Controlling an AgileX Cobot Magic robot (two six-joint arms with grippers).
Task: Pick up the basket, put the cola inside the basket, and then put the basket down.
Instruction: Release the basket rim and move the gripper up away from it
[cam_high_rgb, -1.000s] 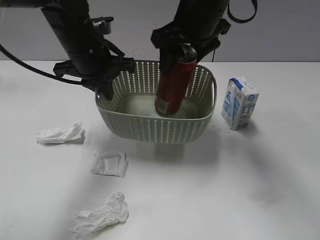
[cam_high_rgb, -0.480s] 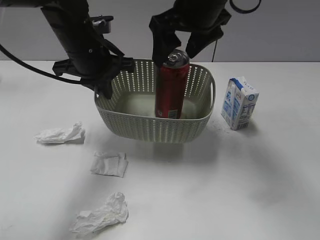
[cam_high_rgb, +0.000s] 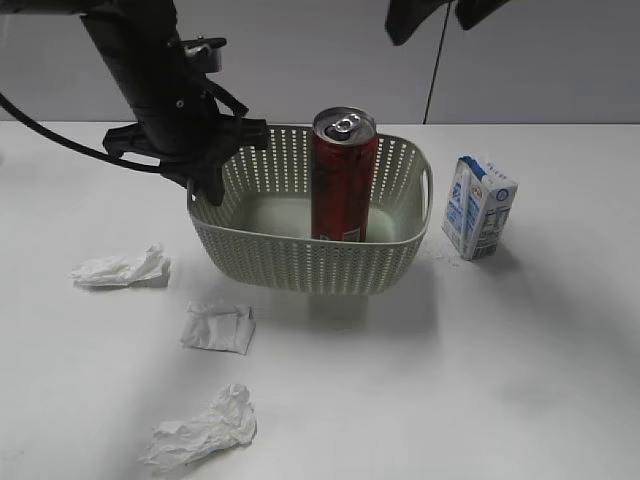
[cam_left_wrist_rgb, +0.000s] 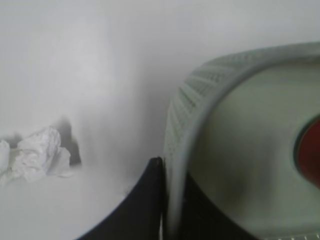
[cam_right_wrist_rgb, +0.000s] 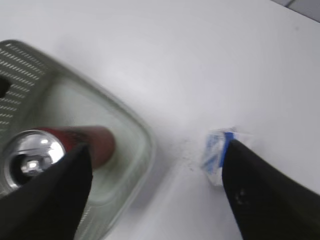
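Basket (cam_high_rgb: 310, 255): pale sage green, perforated walls, near the middle of the counter toward the far edge, raised a little on its left end above its shadow.
Inside basket: cola (cam_high_rgb: 343, 175) alone, upright, silver top above the rim, touched by neither pincer.
Left pincer (cam_high_rgb: 208, 165): pinching the basket's left rim, one dark finger outside the wall, one inside.
Right pincer (cam_right_wrist_rgb: 155, 195): spread wide, high above cola and carton, holding nothing.
Carton (cam_high_rgb: 479, 206): blue and white, upright, just beside the basket toward the right edge.
Tissues (cam_high_rgb: 200, 428): three crumpled white wads toward the near-left corner.
Counter (cam_high_rgb: 480, 380): plain white.
Room: grey wall behind the far edge.
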